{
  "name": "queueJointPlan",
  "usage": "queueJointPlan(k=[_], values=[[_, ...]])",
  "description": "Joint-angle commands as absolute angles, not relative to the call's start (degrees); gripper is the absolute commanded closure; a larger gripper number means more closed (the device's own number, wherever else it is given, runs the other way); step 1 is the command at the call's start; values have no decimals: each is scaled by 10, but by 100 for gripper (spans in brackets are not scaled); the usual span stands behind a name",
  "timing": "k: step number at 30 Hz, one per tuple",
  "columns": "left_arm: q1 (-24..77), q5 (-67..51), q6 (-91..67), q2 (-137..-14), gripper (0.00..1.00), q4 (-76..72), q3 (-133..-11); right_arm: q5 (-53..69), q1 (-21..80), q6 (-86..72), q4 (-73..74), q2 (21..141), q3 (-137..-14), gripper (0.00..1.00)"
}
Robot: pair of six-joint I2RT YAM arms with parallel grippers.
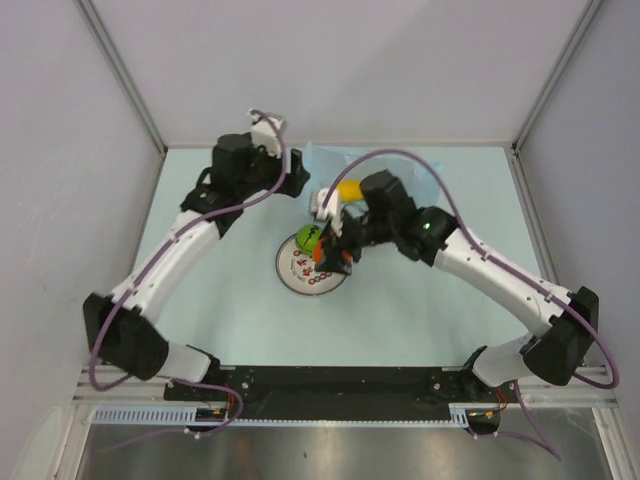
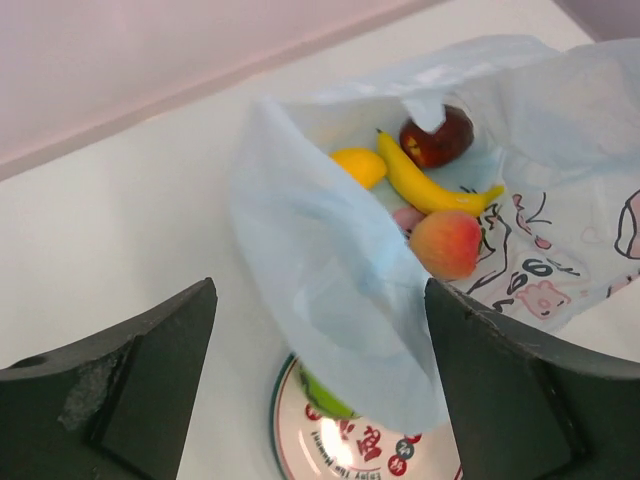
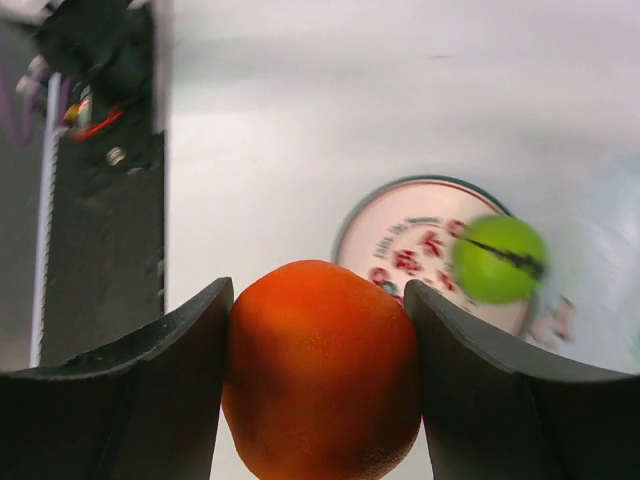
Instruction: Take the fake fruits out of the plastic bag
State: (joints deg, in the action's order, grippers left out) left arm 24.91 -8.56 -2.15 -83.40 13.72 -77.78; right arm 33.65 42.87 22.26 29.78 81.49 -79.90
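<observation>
Right gripper (image 3: 318,300) clamped on glossy round orange plastic fruit (image 3: 320,380): light, rigid, slippery, so grip widest middle. Left gripper (image 2: 320,290), farther back, jaws apart.

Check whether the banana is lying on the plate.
No: the banana lies inside the open bag, between the apple and the peach, not on the plate.

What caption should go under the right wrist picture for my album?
Right gripper clamps a glossy orange plastic fruit near a round white plate holding a green fruit.
</observation>
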Motion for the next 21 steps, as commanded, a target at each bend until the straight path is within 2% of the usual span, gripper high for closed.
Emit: queueJointPlan(k=[1, 4, 9, 16, 21], values=[[218, -106, -30, -687, 9, 143, -730, 271, 535, 314, 331, 815, -773, 69], [213, -111, -8, -606, 8, 149, -683, 214, 567, 294, 289, 842, -751, 69], [175, -143, -21, -534, 8, 167, -632, 109, 554, 193, 208, 918, -751, 66], [120, -192, -43, -497, 9, 139, -598, 69, 491, 135, 188, 983, -755, 67], [116, -214, -30, -488, 9, 146, -590, 73, 465, 133, 172, 1010, -758, 64]])
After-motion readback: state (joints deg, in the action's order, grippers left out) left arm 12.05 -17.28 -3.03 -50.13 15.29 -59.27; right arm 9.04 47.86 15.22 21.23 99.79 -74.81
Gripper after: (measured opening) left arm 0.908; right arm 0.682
